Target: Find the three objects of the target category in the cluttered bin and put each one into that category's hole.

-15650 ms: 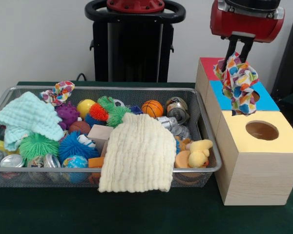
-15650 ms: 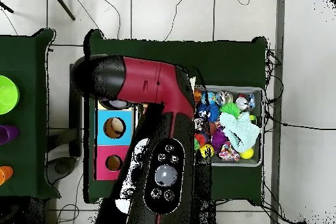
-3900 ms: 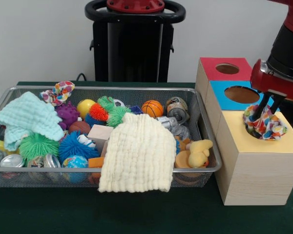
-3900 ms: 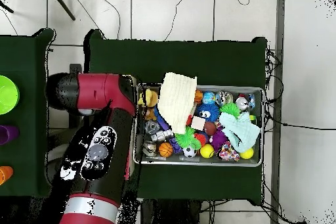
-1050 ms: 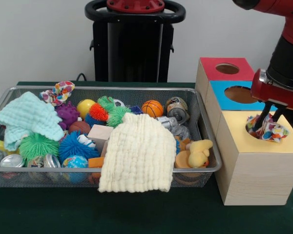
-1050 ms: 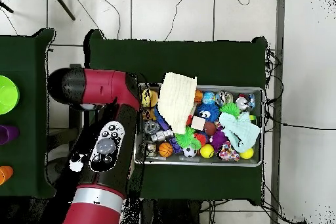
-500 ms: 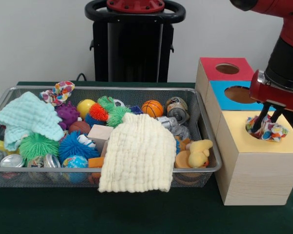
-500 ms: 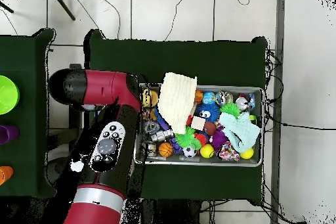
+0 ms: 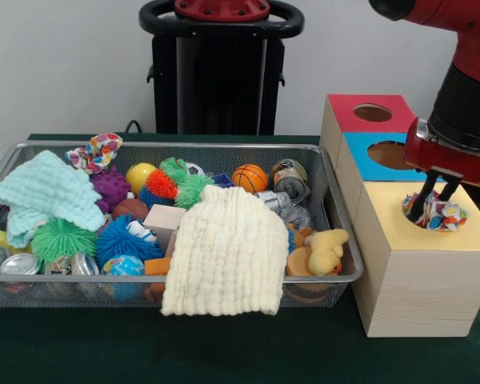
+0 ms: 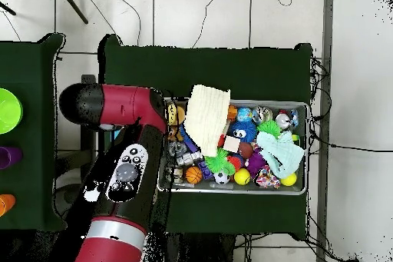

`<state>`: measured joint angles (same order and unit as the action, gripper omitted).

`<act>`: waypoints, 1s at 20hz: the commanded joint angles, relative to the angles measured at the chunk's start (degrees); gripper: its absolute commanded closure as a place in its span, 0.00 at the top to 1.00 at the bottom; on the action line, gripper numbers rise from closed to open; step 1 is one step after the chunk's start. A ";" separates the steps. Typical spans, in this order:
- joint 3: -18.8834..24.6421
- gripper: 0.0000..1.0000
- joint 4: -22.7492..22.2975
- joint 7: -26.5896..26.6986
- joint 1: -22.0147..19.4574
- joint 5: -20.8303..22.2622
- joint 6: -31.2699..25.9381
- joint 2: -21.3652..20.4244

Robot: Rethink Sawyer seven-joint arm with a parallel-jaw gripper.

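My gripper (image 9: 430,210) stands over the hole in the yellow-topped box (image 9: 396,220), fingers apart, tips sunk in a ruffled printed fabric piece (image 9: 442,216). The piece sits bunched in the hole and hides it. A second printed fabric piece (image 9: 96,150) lies on the far left rim of the wire mesh bin (image 9: 224,282); it also shows in the overhead view (image 10: 266,178). No third piece is visible. In the overhead view my arm (image 10: 127,170) covers the boxes and the gripper.
A cream waffle cloth (image 9: 224,252) hangs over the bin's front rim. A mint waffle cloth (image 9: 44,192) lies at its left. Balls, cans, blocks and a yellow duck (image 9: 326,250) fill the bin. Blue-topped (image 9: 360,156) and red-topped (image 9: 344,112) boxes stand behind the yellow one.
I carried the fabric piece from above the blue box down into the yellow box's hole. In the last half second it sank slightly lower and the gripper shifted a little left.
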<state>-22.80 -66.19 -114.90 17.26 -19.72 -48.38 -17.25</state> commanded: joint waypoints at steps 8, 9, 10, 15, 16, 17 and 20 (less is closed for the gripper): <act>4.65 0.00 -7.52 -12.33 -1.42 -1.18 6.19 -0.26; 4.70 0.00 -7.69 -12.28 -1.43 -1.18 6.38 -0.30; 4.71 0.00 -7.76 -12.28 -1.44 -1.19 6.49 -0.29; 4.80 0.00 -7.98 -12.29 -1.46 -1.22 7.13 -0.10; 4.84 0.00 -8.03 -12.26 -1.51 -1.28 7.12 -0.10; 4.84 0.00 -8.04 -12.27 -1.52 -1.31 7.10 -0.11; 4.81 0.00 -8.08 -12.31 -1.47 -1.35 7.25 -0.08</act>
<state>-22.79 -67.94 -114.90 17.27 -19.73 -45.54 -17.25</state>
